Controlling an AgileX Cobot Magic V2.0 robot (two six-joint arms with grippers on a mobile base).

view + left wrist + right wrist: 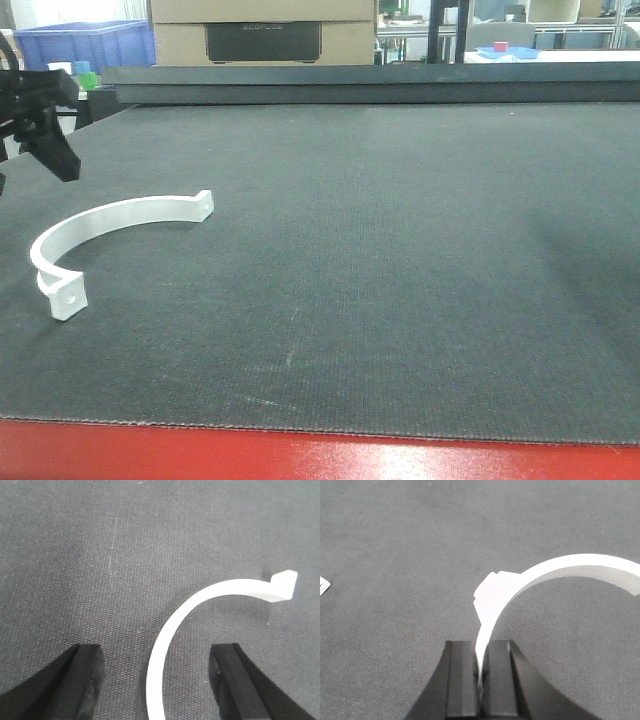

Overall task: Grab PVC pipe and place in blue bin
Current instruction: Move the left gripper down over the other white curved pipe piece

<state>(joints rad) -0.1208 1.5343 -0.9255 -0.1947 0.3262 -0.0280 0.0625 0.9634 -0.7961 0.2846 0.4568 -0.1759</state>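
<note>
Red edging (320, 455) runs along the near lip of the bench (400, 280), whose dark mat fills the front view. On the left side of the mat lies the PVC pipe (100, 215). It is really a thin white half-hoop with a drilled tab at each end, resting on its edge. The left gripper (40, 150) hangs just above and behind it, clear of it. The blue bin (85, 45) stands beyond the bench's far left corner, well apart from the hoop. The right arm is out of this view.

From the left wrist, the jaws stand wide, with dark fingers (80, 680) either side of the PVC pipe (165, 650) and not touching it.

From the right wrist, the right gripper (481, 650) has its jaws pinched on a second PVC piece (570, 567) of the same shape, gripping the band just beside a tab. I cannot tell whether it is clear of the mat.

The hoop looks light, stiff yet a little springy, and smooth. A grip near a tab would likely let the long arc swing or twist. Pinching across the band's flat faces near mid-arc should carry it balanced, with firm closure against slipping.
</note>
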